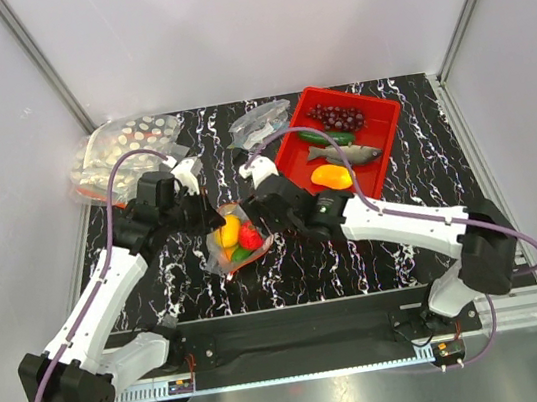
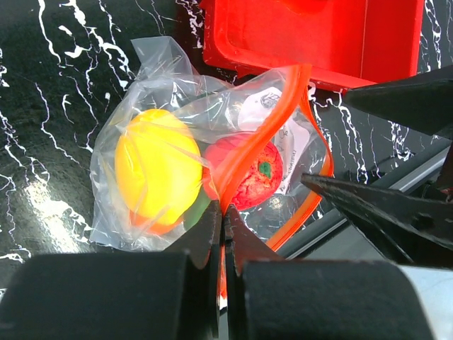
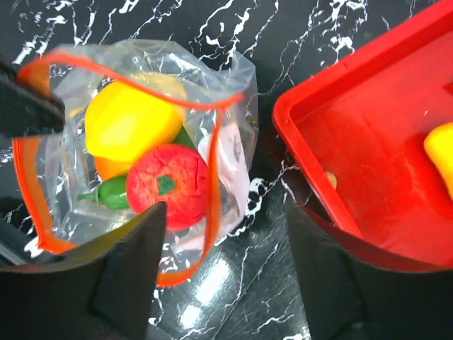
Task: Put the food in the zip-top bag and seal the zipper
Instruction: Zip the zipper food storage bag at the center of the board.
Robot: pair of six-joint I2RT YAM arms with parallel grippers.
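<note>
My left claw [image 2: 223, 212] pinches the orange zipper strip [image 2: 248, 152] of the clear wrinkly plastic bag [image 2: 156, 78]; right claw [image 3: 225, 212] spread above it. Risk: strip slips, mouth collapses, glossy toy food [image 3: 166, 184] spills.

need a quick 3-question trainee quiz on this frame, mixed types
1. True or false: the zip-top bag is sealed.
2. Which lies in the red tray? A) grey fish B) round red piece C) spotted bags
3. Fill in: the left gripper is shut on the bag's ____.
Key: 1 false, its mouth gapes open. 2 A. 3 zipper, the orange strip.
</note>
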